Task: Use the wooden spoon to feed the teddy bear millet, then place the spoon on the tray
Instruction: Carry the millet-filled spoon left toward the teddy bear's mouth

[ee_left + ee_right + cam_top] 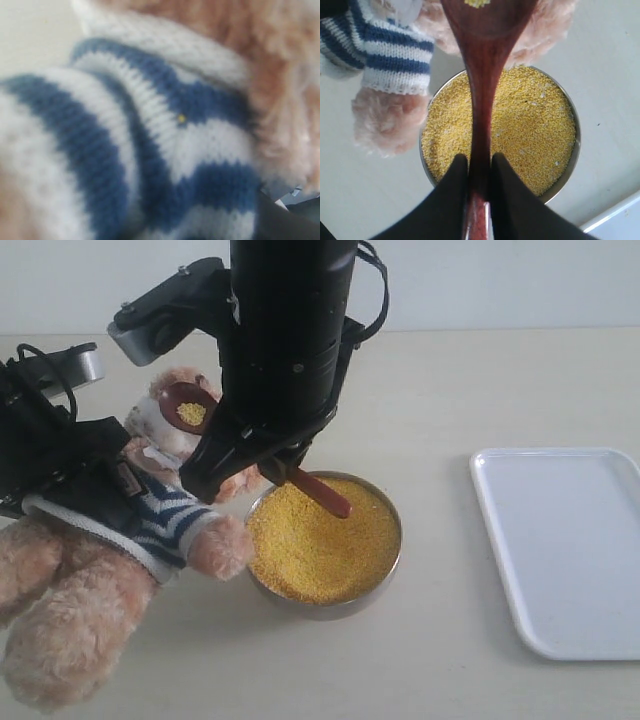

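The teddy bear (70,620) lies at the left in its blue-and-white striped shirt (165,125). My left gripper (85,475) is closed on the bear's torso; the shirt fills the left wrist view and hides the jaws. My right gripper (475,160) is shut on the handle of the wooden spoon (482,75). The spoon's bowl (190,410) holds a little millet and is held up at the bear's face. The handle's free end hangs over the millet (320,550) in the metal bowl (330,608). The white tray (570,550) lies at the right with nothing on it.
The bear's paw (385,120) rests right beside the metal bowl's rim (576,145). A corner of the tray (620,220) shows in the right wrist view. Bare table lies between the bowl and the tray.
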Robot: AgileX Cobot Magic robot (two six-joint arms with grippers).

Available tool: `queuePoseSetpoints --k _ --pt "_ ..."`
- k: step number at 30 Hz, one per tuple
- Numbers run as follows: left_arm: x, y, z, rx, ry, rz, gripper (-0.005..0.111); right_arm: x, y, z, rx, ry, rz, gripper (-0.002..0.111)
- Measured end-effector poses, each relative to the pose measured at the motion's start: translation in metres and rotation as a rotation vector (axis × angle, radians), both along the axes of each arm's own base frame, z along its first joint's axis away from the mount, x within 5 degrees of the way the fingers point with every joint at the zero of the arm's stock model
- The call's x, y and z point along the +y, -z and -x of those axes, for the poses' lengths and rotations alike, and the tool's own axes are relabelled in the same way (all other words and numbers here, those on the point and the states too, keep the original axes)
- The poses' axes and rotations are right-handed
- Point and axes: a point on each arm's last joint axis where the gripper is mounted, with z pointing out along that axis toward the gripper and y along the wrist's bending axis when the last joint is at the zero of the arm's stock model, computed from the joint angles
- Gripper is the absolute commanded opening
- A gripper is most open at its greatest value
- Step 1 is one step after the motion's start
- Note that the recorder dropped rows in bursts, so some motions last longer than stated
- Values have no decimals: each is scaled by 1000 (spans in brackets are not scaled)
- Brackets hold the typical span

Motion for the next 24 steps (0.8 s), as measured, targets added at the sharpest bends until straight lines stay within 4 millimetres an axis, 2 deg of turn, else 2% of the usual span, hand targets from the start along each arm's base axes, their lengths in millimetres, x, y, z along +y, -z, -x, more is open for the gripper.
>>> queuePoseSetpoints --k 5,11,16,24 --pt "0 0 0 0 0 0 4 1 -4 -1 -12 -6 -10 0" --pt "0 0 0 0 0 0 4 19 -3 -17 -52 -10 -17 0" --pt "0 0 0 0 -2 3 4 13 -6 -25 -148 -13 46 0" --pt "0 0 0 1 -3 5 4 14 -6 -25 -151 -10 47 0"
